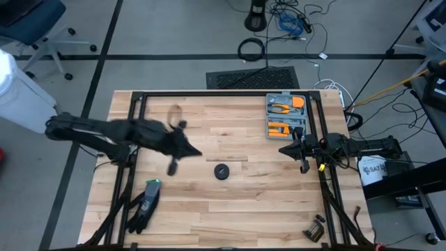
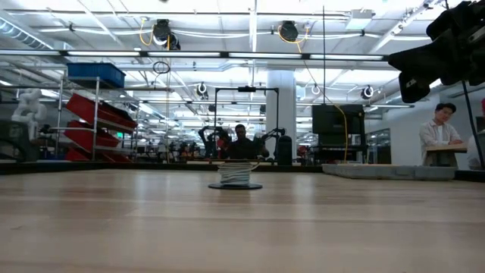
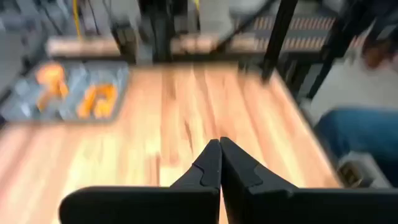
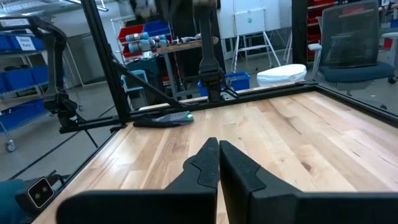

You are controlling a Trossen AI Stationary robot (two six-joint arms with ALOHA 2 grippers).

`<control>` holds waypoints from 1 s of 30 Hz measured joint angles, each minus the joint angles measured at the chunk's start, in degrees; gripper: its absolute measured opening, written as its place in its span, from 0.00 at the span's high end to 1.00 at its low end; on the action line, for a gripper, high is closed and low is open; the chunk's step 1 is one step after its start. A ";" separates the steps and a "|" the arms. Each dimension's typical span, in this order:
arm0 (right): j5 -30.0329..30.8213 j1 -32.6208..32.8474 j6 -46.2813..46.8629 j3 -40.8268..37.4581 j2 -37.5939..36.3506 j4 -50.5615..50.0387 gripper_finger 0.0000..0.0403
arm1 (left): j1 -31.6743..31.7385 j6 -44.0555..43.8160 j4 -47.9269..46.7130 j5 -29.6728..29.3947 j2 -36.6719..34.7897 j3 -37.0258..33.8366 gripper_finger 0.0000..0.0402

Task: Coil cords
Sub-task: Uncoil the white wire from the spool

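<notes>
- The cords (image 1: 221, 171) are wound into a small round dark-and-white bundle, resting on the bare wooden table (image 1: 230, 216) near its middle, a little toward the near edge in the overhead view.
- From table height the bundle (image 2: 236, 175) stands upright as a short spool of white turns on a dark base; being round, it has no clear long axis.
- The left tool (image 1: 194, 152) hangs above the table to the left of the bundle and slightly farther back, tip aimed toward the middle. Its two fingers are pressed together and hold nothing, as its wrist camera shows (image 3: 219, 163).
- The right tool (image 1: 284, 150) sits at the right side of the table, just in front of a grey tray of orange hand tools (image 1: 286, 115). Its fingers are also together and empty (image 4: 217, 163).
- The bundle lies between the two tools, apart from both; the left one looks nearer.
- Open wood surrounds the bundle on every side, so either arm seems to have room to come in.
- A black glove (image 1: 145, 206) lies near the front left corner, and a small dark object (image 1: 316, 228) near the front right, both well apart from the bundle.
- A black frame rail (image 1: 223, 93) runs along the table's far edge.
</notes>
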 joint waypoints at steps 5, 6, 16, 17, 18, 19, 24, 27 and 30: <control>-0.06 -0.02 0.00 0.00 0.00 0.00 1.00 | -4.21 -3.38 4.30 -5.76 6.79 -1.80 1.00; -0.35 -0.02 0.00 0.00 0.00 -0.01 1.00 | -5.10 -3.46 4.55 -7.76 7.86 -1.96 1.00; -0.84 -0.02 -4.50 19.52 9.31 -12.08 1.00 | -8.43 -2.90 10.16 -14.05 11.30 -2.06 1.00; -0.34 -0.01 -5.70 22.75 11.68 -13.60 1.00 | -8.35 -2.84 10.27 -14.18 11.30 -2.04 1.00; 0.21 -0.01 -6.90 26.14 14.06 -15.35 1.00 | -8.19 -2.79 10.21 -14.31 11.30 -2.04 1.00; 0.41 -0.01 -7.99 29.54 16.54 -17.11 1.00 | -8.02 -2.58 10.19 -14.59 11.30 -2.04 1.00; 0.53 -0.02 -9.96 44.75 28.11 -25.89 1.00 | -7.79 -3.66 12.29 -15.19 11.30 -1.95 1.00; 2.63 0.01 -8.29 50.33 33.76 -29.64 1.00 | -8.00 -3.21 13.05 -15.03 11.28 -1.04 1.00; 3.64 0.35 -6.47 51.05 38.21 -30.76 1.00 | -8.02 -0.43 12.98 -15.20 11.26 -0.13 1.00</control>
